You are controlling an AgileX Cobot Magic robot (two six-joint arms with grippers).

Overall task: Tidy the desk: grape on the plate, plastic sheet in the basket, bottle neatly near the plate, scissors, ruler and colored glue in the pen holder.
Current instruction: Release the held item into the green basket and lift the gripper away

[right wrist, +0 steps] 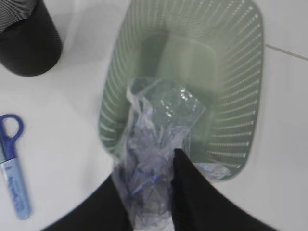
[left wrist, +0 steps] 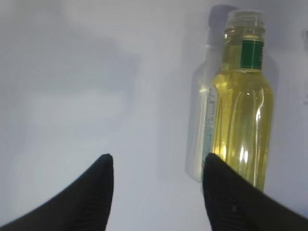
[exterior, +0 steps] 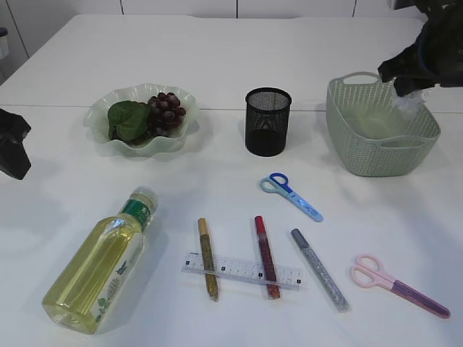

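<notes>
Right claw (right wrist: 150, 192) pinching plastic sheet (right wrist: 156, 144) over basket (right wrist: 240, 96), bottle (left wrist: 243, 110) label unreadable

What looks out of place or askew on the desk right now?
The yellow-liquid plastic bottle lies on its side, a short way from the green wavy plate. The clear ruler lies across the gold glitter glue pen and red one.

White table (exterior: 239, 43) w/ a seam across; pale cabinet panels (exterior: 181, 7) behind, soft even light.
</notes>
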